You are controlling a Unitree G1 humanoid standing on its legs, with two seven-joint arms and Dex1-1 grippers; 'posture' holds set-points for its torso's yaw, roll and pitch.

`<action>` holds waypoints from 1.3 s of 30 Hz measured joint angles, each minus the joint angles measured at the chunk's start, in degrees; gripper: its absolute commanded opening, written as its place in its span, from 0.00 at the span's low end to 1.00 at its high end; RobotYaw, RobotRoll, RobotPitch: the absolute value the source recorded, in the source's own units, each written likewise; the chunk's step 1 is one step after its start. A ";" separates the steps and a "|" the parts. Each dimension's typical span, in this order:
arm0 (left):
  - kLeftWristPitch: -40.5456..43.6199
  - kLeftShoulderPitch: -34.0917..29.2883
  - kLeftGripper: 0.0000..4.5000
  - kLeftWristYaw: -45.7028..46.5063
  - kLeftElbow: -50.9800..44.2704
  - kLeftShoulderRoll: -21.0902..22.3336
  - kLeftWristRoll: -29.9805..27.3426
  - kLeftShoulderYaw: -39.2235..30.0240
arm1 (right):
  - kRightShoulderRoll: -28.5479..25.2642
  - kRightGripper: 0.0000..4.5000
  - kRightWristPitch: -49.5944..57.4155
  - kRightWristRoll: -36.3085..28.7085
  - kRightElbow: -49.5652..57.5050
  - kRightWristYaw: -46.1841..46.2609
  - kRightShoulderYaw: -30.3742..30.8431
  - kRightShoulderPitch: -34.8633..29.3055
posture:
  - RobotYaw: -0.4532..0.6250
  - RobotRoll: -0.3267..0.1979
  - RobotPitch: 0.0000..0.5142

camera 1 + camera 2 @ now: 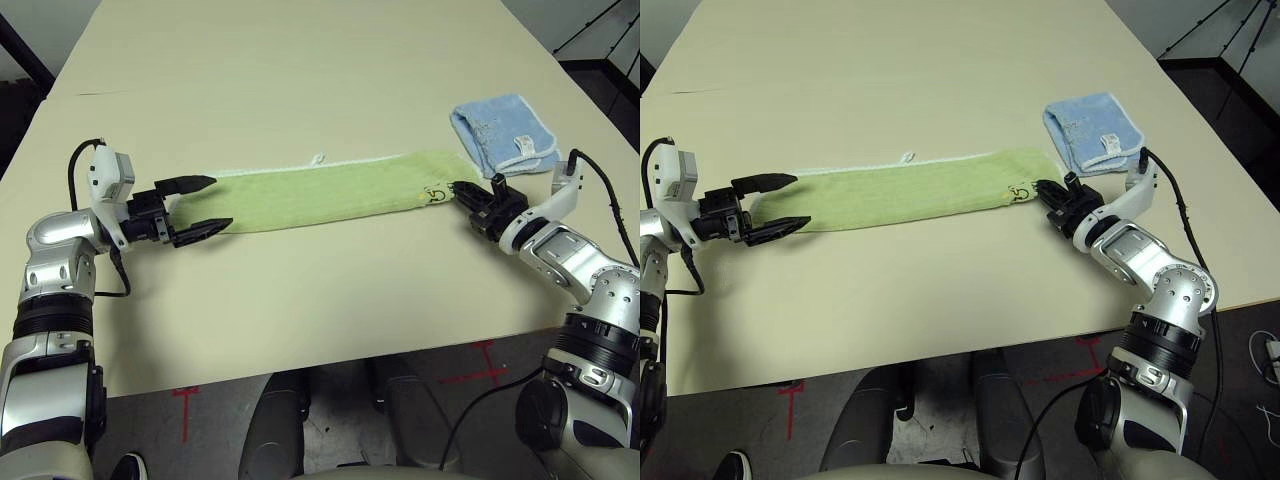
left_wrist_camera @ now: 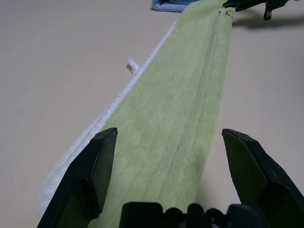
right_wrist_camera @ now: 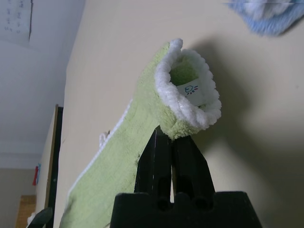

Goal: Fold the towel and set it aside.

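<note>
Two cloths lie on one table (image 1: 300, 330). One is a light green towel (image 1: 330, 190), a single long strip running left to right, with one small embroidered logo (image 1: 436, 194) near its right end and one little white loop (image 1: 318, 158) on its far edge. The other is one smaller folded light-blue cloth (image 1: 503, 132), to the far right of the towel. Two grippers are at the towel, one at each end: one left gripper (image 1: 200, 205) with two black fingers, and one right gripper (image 1: 462, 189) with two.
</note>
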State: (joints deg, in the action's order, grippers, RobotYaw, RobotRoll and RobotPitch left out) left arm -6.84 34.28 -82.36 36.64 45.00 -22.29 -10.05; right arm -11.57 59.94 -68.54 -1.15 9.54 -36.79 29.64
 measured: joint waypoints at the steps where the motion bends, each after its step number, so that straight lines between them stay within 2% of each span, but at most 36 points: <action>1: 0.21 -0.16 1.00 0.01 -0.47 0.00 -0.04 0.00 | -0.59 0.01 -0.43 0.03 -0.22 -0.11 0.05 0.00 | 0.35 0.62 0.43; 11: 2.00 -1.35 1.00 0.24 -2.88 0.02 -0.09 -0.02 | -4.81 0.01 -2.61 0.42 -3.36 -2.56 1.13 0.04 | 0.34 0.62 0.43; 22: 5.21 -0.93 1.00 1.35 -6.48 0.02 -0.09 0.06 | -5.10 0.01 -4.70 0.18 -3.09 -9.13 4.91 0.56 | 0.35 0.62 0.43; 29: 7.08 -1.42 1.00 2.31 -9.32 0.02 -0.17 0.06 | -6.24 0.01 -3.81 -1.40 0.70 -16.00 8.02 0.41 | 0.35 0.62 0.42; 33: 8.30 -1.33 1.00 2.84 -10.43 0.01 -0.17 0.21 | -8.58 0.01 -3.17 -0.89 2.96 -20.70 12.04 0.60 | 0.35 0.62 0.42; 39: 10.98 -0.79 1.00 3.81 -12.37 0.02 -0.18 0.76 | -14.34 0.01 -2.69 5.64 5.42 -29.34 21.94 2.05 | 0.35 0.62 0.42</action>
State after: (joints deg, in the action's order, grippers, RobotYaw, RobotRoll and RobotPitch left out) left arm 4.14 33.50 -78.55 24.26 45.02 -22.47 -9.29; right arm -25.92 57.26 -62.90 4.27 -19.80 -14.85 31.69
